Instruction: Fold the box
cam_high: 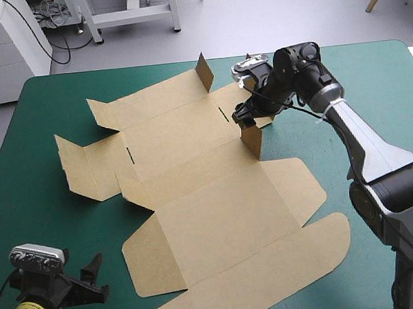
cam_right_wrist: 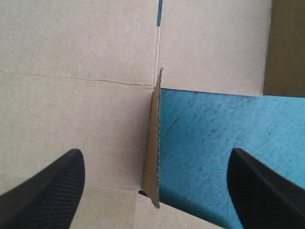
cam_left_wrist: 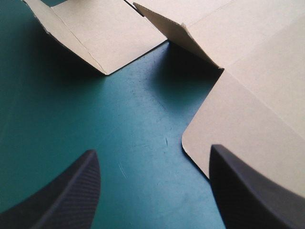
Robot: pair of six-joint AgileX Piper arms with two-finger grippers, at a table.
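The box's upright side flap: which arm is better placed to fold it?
Right, probably: the right gripper hangs open astride the upright flap. The left gripper, also open, is far off, beside the near edge of the box.

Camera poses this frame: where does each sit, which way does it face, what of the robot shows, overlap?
High view: above and behind the robot, facing forward and down at the table; left gripper and right gripper show.
Left wrist view: low over the table, facing the box's near-left edges; open left gripper shows.
Right wrist view: above the box, facing down at an upright flap; open right gripper straddles it.
Shared: high and right wrist views both show that flap.
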